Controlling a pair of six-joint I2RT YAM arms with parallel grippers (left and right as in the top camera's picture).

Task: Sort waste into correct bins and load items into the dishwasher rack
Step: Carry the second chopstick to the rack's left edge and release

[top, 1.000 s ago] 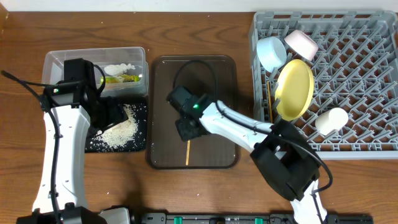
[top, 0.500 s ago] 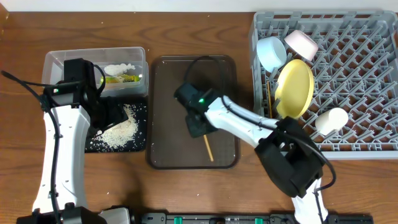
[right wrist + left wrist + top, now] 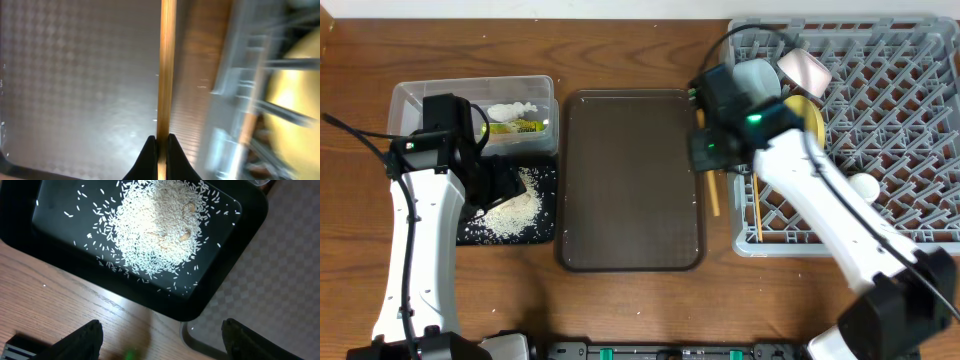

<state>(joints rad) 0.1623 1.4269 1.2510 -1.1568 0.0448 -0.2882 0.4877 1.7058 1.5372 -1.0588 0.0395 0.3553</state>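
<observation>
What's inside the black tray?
A heap of white rice grains, with loose grains scattered around it. From overhead, the left arm covers the black tray's left end, so anything there is hidden.

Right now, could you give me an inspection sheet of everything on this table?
Surface: brown wooden table.
Job's things: rice in black tray; tissue and wrapper in clear tub; yellow plate, blue bowl, pale bowl, cup and one chopstick in grey rack.
Clutter: dark brown serving tray.
Fingers: left fingers open above the rice; right fingers shut on second chopstick by the rack.
Cables: black cables along both arms.
Surroundings: pale strip past the table's far edge.
</observation>
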